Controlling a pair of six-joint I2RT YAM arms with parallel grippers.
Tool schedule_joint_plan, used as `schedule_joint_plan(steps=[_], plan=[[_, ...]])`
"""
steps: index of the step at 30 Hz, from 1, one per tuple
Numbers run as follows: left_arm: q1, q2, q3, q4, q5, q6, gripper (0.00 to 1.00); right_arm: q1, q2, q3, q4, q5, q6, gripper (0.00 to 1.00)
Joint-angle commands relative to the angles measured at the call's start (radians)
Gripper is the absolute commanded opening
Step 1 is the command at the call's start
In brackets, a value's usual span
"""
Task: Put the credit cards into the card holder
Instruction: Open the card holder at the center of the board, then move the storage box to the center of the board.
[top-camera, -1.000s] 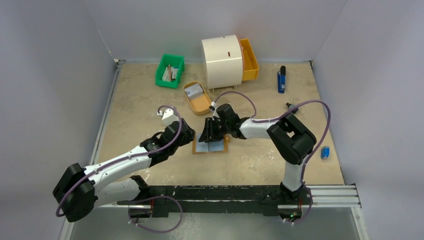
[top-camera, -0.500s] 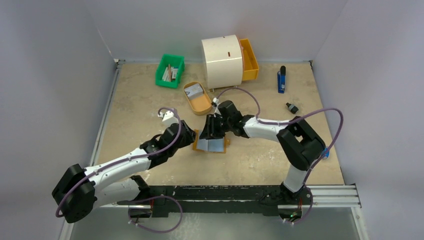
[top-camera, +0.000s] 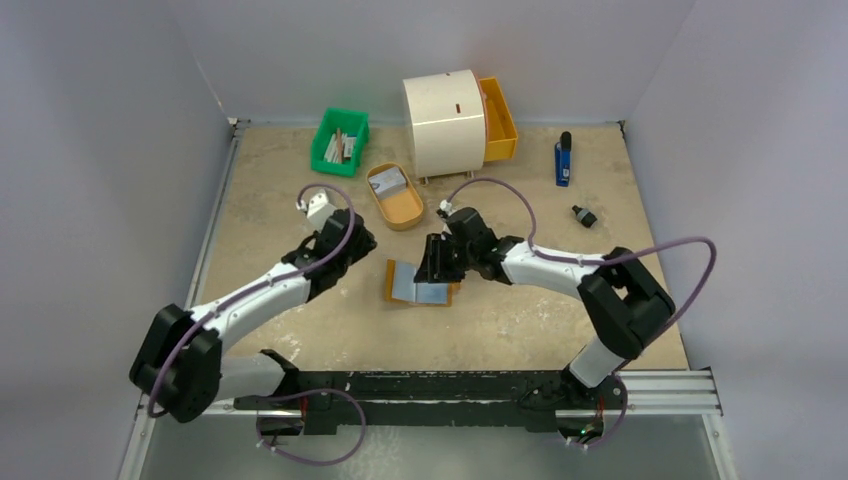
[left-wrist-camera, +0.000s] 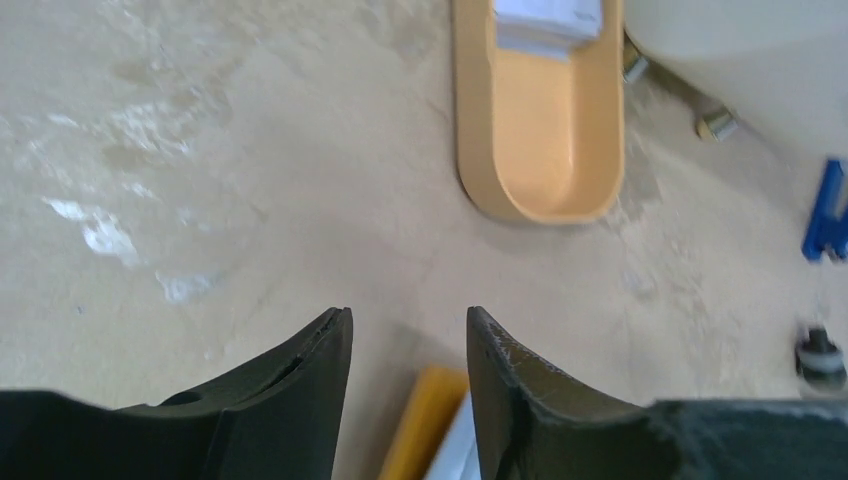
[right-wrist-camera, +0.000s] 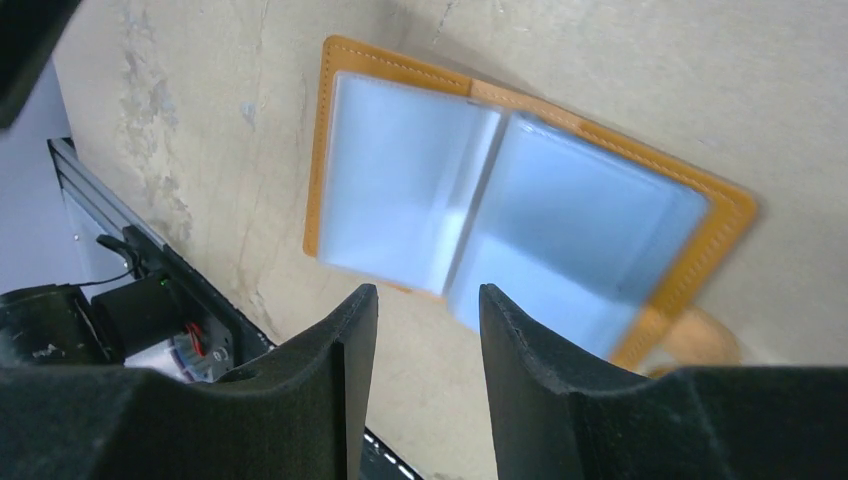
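Note:
The card holder (top-camera: 413, 285) lies open on the table, orange-tan outside and pale blue-grey inside; it fills the right wrist view (right-wrist-camera: 510, 215). My right gripper (top-camera: 429, 267) hovers over its right half, open and empty (right-wrist-camera: 428, 300). My left gripper (top-camera: 358, 243) is open and empty to the left of the holder; its wrist view (left-wrist-camera: 408, 320) shows the holder's orange edge (left-wrist-camera: 428, 430) just below the fingertips. The credit cards (top-camera: 391, 180) lie stacked at the far end of the oval orange tray (top-camera: 405, 208), and also show in the left wrist view (left-wrist-camera: 548, 18).
A green bin (top-camera: 340, 140) of sticks and papers stands at the back left. A white round cabinet (top-camera: 443, 120) with an open orange drawer (top-camera: 498, 118) stands at the back. A blue object (top-camera: 563, 160) and a small black piece (top-camera: 583, 214) lie at the right.
My left arm has drawn back left and away from the holder. My right gripper has shifted slightly right. The holder now lies open and flat with neither gripper on it.

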Motion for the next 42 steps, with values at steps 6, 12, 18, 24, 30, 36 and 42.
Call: schedule_joint_plan(steps=[6,12,18,24,30,36,42], plan=[[0.202,0.346,0.315,0.068,0.170,-0.018,0.50,-0.002,-0.266,-0.056,-0.109,0.162,-0.067,0.45],[0.205,0.521,0.497,0.032,0.144,0.065,0.51,-0.002,-0.337,-0.042,-0.181,0.215,-0.092,0.45],[0.205,0.610,0.558,-0.026,0.106,0.105,0.51,-0.002,-0.391,-0.045,-0.222,0.243,-0.110,0.45],[0.206,0.656,0.580,-0.051,0.087,0.074,0.48,-0.003,-0.430,-0.047,-0.249,0.259,-0.115,0.45],[0.203,0.701,0.623,-0.088,0.063,0.019,0.43,-0.002,-0.459,-0.039,-0.275,0.270,-0.113,0.45],[0.202,0.730,0.641,-0.124,0.056,-0.035,0.35,-0.003,-0.498,-0.046,-0.294,0.290,-0.110,0.45],[0.171,0.717,0.650,-0.135,0.018,-0.062,0.28,-0.004,-0.537,-0.059,-0.301,0.297,-0.107,0.45]])
